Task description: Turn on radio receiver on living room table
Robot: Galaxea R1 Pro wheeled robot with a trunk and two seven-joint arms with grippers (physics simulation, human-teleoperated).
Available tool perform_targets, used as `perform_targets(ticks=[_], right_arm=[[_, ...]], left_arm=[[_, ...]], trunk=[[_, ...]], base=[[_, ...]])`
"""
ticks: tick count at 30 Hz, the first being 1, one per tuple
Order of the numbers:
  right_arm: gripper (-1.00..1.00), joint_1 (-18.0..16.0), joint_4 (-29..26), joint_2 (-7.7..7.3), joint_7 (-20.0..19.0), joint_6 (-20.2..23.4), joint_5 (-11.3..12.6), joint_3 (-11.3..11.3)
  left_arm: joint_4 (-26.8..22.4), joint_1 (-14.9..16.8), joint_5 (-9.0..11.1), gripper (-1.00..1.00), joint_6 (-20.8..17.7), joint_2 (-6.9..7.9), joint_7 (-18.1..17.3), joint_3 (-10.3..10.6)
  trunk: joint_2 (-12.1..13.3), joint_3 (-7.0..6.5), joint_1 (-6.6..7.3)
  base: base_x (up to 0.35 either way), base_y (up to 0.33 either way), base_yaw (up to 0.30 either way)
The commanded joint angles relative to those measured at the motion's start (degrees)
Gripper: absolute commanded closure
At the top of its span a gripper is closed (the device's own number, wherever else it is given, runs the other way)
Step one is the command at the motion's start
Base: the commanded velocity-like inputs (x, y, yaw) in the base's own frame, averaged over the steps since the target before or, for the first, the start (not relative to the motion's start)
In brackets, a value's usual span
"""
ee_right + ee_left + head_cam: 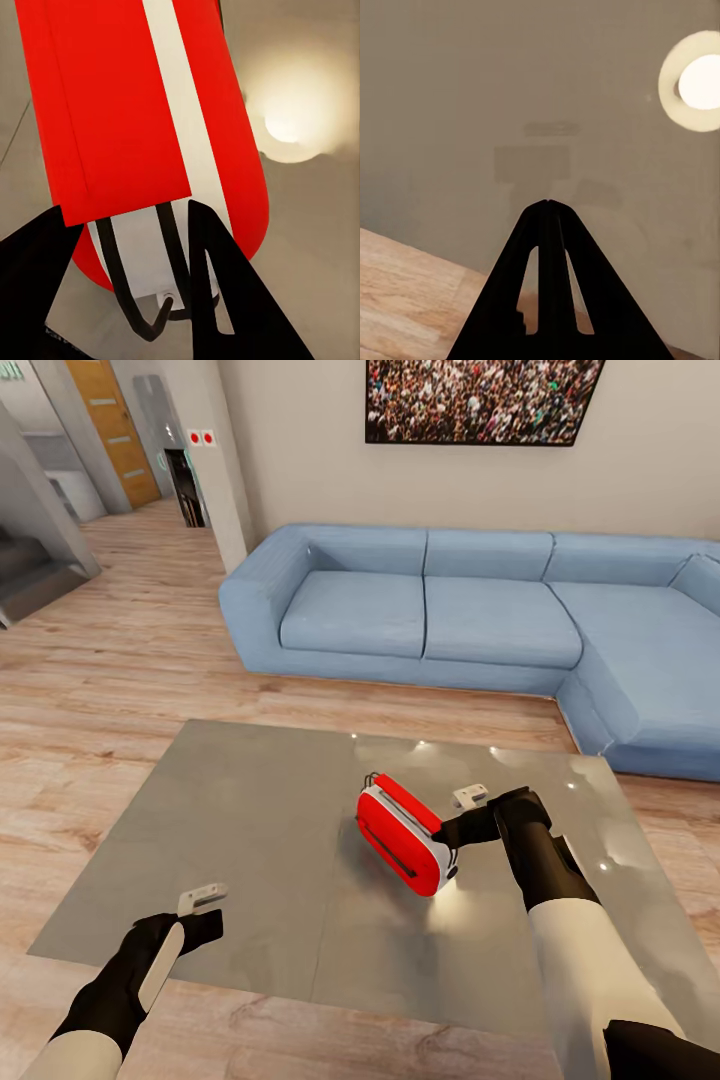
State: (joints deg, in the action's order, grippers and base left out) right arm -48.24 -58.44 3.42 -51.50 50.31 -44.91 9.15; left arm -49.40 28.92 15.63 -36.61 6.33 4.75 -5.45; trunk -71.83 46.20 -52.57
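The red radio receiver [403, 833] is held tilted in the air above the middle of the glossy grey table [250, 810], in the living room with its wood floor [110, 660]. My right gripper [458, 840] is at the radio's near-right end, holding it. In the right wrist view the radio receiver [127, 97] is very close, red with a white stripe, and its dark wire handle [142, 300] shows between the fingers [225, 285] of the right gripper [127, 214], which is closed on the radio. My left gripper [208, 923] hovers over the table's front left part, fingers pressed together [547, 204], holding nothing.
A blue L-shaped sofa [430, 610] runs behind and to the right of the table, under a framed crowd picture [480, 400]. Stairs [30, 570] and a hallway with a wooden door [110, 430] lie at far left. The table's front edge [300, 990] is close to me.
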Motion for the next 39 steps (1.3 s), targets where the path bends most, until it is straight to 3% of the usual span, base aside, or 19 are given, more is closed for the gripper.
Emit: perform_targets(ticks=[1,9,19,27,39], right_arm=[[1.0,-0.01,-0.01,0.01,0.0,0.14,0.44,0.0],[1.0,-0.01,0.28,-0.03,-0.04,0.14,0.44,0.0],[1.0,-0.01,2.43,2.5,1.47,-3.51,-1.4,0.34],[1.0,-0.01,2.25,2.64,4.11,-4.65,-0.51,0.34],[1.0,0.16,2.16,2.73,8.03,-8.32,-2.1,0.35]], left_arm=[[0.0,0.0,0.0,1.0,-0.01,0.0,0.0,0.0],[0.0,0.01,0.01,1.0,-0.03,0.0,0.0,0.0],[0.78,-0.51,0.02,1.0,0.96,-2.72,-0.17,-0.08],[0.79,-0.59,0.01,1.0,1.01,-2.83,-0.18,-0.09],[0.79,-0.59,0.01,1.0,1.02,-2.9,-0.18,-0.05]], trunk=[[-0.42,0.18,-0.22],[-2.42,1.08,-1.32],[-2.43,1.08,-1.32],[-2.43,1.08,-1.32],[-2.43,1.08,-1.32]], base=[[0.0,0.0,0.0],[0.0,0.0,0.0],[0.0,0.0,0.0],[0.0,0.0,0.0],[0.0,0.0,0.0]])
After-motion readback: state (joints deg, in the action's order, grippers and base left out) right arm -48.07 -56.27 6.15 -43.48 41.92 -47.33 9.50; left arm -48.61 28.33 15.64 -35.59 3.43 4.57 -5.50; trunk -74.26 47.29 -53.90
